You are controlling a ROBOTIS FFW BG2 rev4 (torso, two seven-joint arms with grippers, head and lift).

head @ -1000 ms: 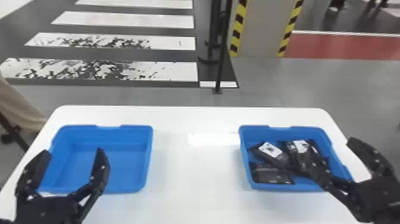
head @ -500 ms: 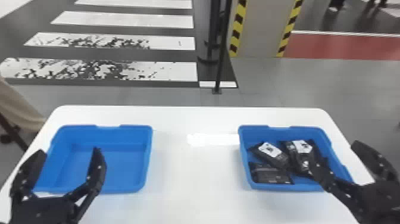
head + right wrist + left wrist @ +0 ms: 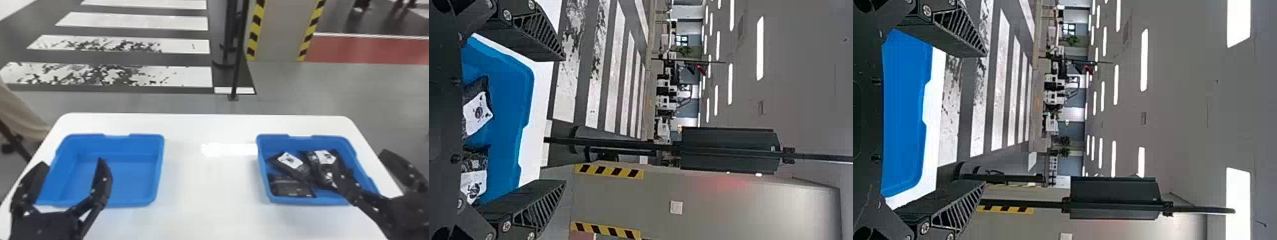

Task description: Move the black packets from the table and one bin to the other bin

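Now, at least 3 black packets (image 3: 297,169) are lying close together in the right bin (image 3: 306,201). All the packets I am seeing are sitting there, so the job is looking done, if that is the bin they are going to. If the left bin (image 3: 127,204) is the one for filling, all of them are waiting for their trip. Both bins are standing well apart on the surface (image 3: 207,185). The left end effector (image 3: 72,164) and right end effector (image 3: 362,164) are hanging wide open, holding nothing.
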